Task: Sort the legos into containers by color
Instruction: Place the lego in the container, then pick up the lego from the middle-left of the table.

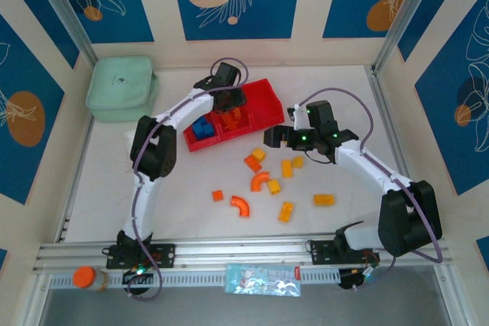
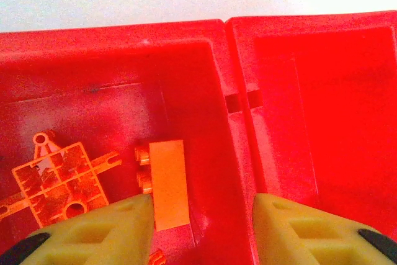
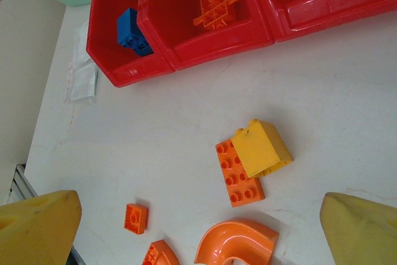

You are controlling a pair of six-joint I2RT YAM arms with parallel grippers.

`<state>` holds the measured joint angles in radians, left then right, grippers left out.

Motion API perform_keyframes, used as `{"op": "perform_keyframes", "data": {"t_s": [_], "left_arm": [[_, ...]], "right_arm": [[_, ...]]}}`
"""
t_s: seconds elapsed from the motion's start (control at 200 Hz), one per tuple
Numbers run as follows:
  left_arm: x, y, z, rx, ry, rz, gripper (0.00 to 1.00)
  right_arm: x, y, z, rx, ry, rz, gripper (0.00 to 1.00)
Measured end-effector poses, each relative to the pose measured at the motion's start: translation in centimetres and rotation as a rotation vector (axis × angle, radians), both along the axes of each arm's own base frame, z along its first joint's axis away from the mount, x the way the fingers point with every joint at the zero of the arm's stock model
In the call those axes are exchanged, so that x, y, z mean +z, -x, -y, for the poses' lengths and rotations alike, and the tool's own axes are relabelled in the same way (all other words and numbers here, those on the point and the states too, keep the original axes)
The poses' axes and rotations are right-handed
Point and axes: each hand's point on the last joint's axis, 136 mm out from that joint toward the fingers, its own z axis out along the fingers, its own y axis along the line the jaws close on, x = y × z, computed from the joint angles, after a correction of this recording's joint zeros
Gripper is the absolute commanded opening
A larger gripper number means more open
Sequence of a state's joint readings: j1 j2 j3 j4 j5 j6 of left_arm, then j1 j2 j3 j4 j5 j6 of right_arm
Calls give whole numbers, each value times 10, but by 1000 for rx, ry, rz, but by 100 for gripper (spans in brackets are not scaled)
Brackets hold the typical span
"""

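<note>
Orange plastic brick (image 2: 169, 181) lies in red tray's middle compartment (image 2: 186, 79) beside orange lattice piece (image 2: 56, 181), colour-matched. Left tool (image 2: 203, 206) parted, empty; right tool (image 3: 198, 198) wide open over loose bricks (image 3: 237, 184).

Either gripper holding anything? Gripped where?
Nothing held. Left gripper is open over the tray's middle compartment, an orange brick lying beside one finger. Right gripper is open above the table.

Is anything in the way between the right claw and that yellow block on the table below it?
Nothing visible. The right gripper hangs open, with only air between it and the yellow brick. One catch: the yellow brick sits against a flat orange brick, overlapping its edge, so closing fingers might nudge that one too.
</note>
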<state>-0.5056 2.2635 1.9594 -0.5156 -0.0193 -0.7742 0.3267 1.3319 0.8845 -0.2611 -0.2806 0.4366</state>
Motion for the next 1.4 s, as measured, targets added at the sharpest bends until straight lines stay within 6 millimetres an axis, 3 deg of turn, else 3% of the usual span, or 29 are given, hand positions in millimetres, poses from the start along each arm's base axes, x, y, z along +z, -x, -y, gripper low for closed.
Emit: {"op": "perform_keyframes", "data": {"t_s": [0.12,0.25,0.37,0.5,0.765,0.94,1.19,1.4], "left_arm": [[8,12,-3,-20,8,-6,48],[32,36,-11,-46,24,9,50],[58,68,-16,-85,47,33,52],[67,110,-22,-126,41,37,55],[34,212,-27,-241,-60,-60,61],[11,260,-41,-266,-144,-122,64],[-21,297,-61,-227,-229,-207,69],[-47,308,-69,-194,-271,-272,70]], "right_arm": [[7,3,1,1,-3,14,99],[8,6,2,6,2,14,99],[3,12,2,18,16,-1,99],[-8,23,-2,42,37,-29,99],[-39,65,-24,145,91,-90,99],[-56,98,-37,217,121,-105,99],[-76,126,-49,268,142,-104,99],[-75,121,-52,249,139,-78,99]]}}
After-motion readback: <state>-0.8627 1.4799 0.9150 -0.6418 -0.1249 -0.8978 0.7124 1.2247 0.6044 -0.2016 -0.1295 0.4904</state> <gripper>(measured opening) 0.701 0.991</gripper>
